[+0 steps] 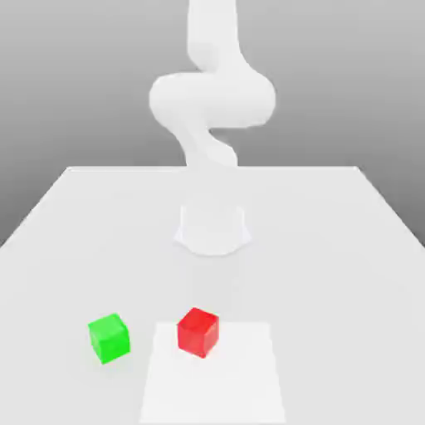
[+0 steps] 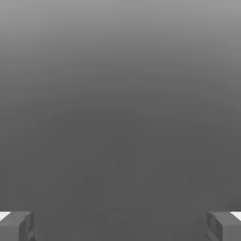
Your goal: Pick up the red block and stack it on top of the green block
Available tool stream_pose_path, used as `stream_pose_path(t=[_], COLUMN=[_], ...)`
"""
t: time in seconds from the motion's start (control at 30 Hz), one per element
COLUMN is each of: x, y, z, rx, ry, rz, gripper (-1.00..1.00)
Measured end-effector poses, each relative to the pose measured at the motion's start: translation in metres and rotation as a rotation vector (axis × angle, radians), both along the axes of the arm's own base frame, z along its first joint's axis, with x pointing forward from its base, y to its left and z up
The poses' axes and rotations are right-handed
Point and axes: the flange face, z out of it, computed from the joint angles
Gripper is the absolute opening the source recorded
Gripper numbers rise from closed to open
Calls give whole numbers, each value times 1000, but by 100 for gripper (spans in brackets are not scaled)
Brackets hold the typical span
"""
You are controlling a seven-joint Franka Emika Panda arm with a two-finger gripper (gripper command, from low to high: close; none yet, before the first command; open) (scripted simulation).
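Two blocks, red (image 1: 198, 333) and green (image 1: 109, 339), sit apart on the table (image 1: 332, 290), likely leaving finger room; the gripper (image 2: 121, 227) stands wide, holding nothing.

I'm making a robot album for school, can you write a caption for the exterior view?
A robot arm above a white table, with a green block and a red block.
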Motion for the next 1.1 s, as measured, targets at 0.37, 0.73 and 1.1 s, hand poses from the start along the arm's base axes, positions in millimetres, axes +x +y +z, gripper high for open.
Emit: stream_pose_path(t=[0.37, 0.73, 1.1], x=[54, -18, -23], y=[-11, -13, -14], z=[-249, -448, -516], rx=[-217, -363, -368], ry=[348, 640, 653], rz=[436, 904, 925], gripper=[0, 0, -100])
